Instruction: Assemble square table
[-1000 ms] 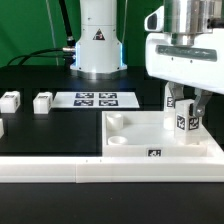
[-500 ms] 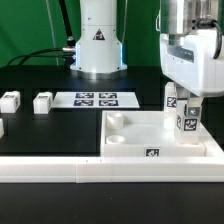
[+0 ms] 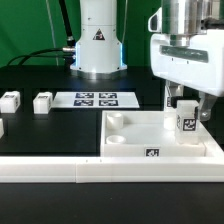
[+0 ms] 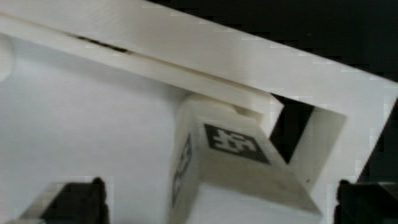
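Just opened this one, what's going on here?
The Panda arm's gripper hangs over the near corner of the square tabletop at the exterior view's right, where one tagged leg stands upright. In the wrist view its fingertips sit apart on either side of that leg without touching it, so the jaws are open. At the exterior view's left, loose legs lie beside the marker board. Whether the standing leg is fully seated cannot be seen.
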